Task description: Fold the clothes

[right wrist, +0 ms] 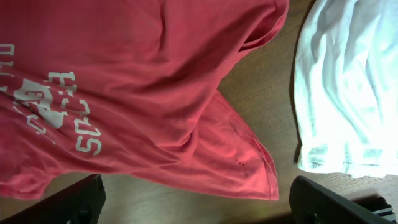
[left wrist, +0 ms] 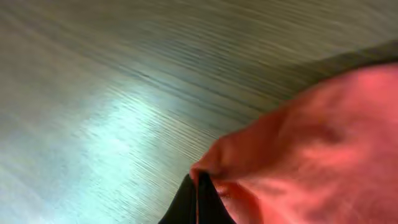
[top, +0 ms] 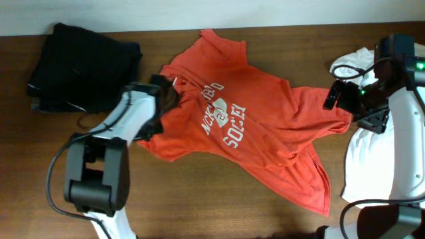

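Orange-red T-shirt (top: 255, 126), white lettering up, lies crumpled across the middle of the wooden table (top: 199, 199). Left gripper (left wrist: 199, 186) is closed, pinching the shirt's left edge. Right gripper (right wrist: 198, 202) is spread wide and holds nothing, above the shirt's right side. White T-shirt (top: 372, 159) lies at the right edge, and a black garment (top: 83, 66) sits in the far left corner.

Blurry orange-red T-shirt (left wrist: 311, 143), left wrist view
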Motion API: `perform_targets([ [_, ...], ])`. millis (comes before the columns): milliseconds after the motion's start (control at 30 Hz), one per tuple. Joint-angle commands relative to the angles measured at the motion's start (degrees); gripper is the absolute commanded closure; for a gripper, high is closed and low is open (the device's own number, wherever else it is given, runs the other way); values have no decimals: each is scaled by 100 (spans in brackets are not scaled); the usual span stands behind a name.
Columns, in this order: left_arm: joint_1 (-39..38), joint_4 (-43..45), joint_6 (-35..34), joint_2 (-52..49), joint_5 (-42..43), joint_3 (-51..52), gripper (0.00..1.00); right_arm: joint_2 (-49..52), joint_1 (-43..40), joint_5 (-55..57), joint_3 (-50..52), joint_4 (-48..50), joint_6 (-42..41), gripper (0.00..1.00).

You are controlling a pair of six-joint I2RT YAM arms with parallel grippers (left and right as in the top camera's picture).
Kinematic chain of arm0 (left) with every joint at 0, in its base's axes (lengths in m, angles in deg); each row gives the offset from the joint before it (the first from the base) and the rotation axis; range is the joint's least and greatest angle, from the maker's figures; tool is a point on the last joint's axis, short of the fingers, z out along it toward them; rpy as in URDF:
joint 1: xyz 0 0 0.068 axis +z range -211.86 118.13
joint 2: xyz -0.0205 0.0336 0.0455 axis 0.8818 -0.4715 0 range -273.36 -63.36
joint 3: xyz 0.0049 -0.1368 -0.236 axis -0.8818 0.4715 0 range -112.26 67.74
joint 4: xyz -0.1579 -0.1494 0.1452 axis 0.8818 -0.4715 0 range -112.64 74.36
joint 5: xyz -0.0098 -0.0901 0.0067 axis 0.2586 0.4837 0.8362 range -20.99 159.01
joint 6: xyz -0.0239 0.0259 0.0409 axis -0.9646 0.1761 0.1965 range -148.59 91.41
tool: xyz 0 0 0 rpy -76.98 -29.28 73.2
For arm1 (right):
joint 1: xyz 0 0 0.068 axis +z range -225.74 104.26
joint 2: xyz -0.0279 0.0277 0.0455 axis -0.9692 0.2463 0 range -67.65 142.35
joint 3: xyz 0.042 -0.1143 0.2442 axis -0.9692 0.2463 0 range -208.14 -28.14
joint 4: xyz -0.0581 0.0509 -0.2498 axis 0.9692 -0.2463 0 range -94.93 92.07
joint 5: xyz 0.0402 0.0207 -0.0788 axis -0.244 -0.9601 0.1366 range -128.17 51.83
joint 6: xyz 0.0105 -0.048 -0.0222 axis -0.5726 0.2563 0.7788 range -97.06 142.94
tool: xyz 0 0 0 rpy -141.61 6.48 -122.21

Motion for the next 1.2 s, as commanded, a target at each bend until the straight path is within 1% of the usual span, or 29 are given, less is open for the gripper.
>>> perform_targets([
  [0, 901, -96, -184, 74, -22, 11, 99, -63, 31, -28, -48, 0, 44, 2],
  [67, 1309, -129, -181, 72, 332, 11, 99, -63, 31, -28, -48, 0, 44, 2],
  [133, 1432, -131, -181, 72, 627, 11, 99, -63, 31, -28, -48, -2, 44, 2],
  [333, 1456, -247, -68, 72, 616, 11, 99, -63, 31, -28, -48, -2, 44, 2],
  [400, 1456, -254, -44, 72, 815, 11, 99, -63, 31, -28, -48, 0, 44, 1],
  [533, 1624, -24, -50, 72, 809, 11, 99, -63, 31, -28, -48, 0, 44, 2],
  [567, 1797, -20, -48, 72, 807, 11, 43, -63, 31, -28, -48, 0, 44, 2],
  [600, 1906, -22, -46, 72, 807, 2, 18, -63, 31, -28, -48, 0, 44, 2],
  [633, 2068, -70, -44, 72, 807, -92, 14, -63, 31, -28, -48, 0, 44, 2],
  [700, 2299, -372, 149, 74, 822, -704, 13, -63, 31, -28, -48, 0, 44, 2],
  [733, 2284, -581, 190, 74, 929, -968, 13, -63, 31, -28, -48, -2, 44, 2],
  [767, 2181, -852, 238, 79, 1134, -1235, 21, -63, 31, -28, -48, 0, 44, 2],
  [800, 2009, -1047, 369, 120, 1239, -1349, 36, -63, 31, -28, -48, 0, 44, 2],
  [833, 1768, -1169, 503, 249, 1255, -1353, 56, -63, 31, -28, -48, 0, 44, 2],
  [867, 1593, -1207, 584, 350, 1259, -1353, 89, -63, 31, -28, -48, 0, 44, 2],
  [900, 1231, -1226, 584, 514, 1333, -1353, 100, -63, 31, -28, -48, 0, 44, 2],
  [967, 466, -1270, 599, 553, 1784, -1270, 99, -63, 31, -28, -48, 0, 44, 2],
  [1067, -345, -1196, 595, 553, 1858, -702, 99, -63, 31, -28, -48, -2, 44, 2],
  [1100, -573, -1078, 597, 553, 1856, -450, 99, -63, 31, -28, -48, 0, 44, 2],
  [1133, -841, -772, 575, 553, 1858, -61, 100, -63, 31, -28, -48, 0, 44, 2],
  [1167, -922, -636, 573, 553, 1886, 114, 100, -63, 31, -28, -48, 0, 44, 2],
])
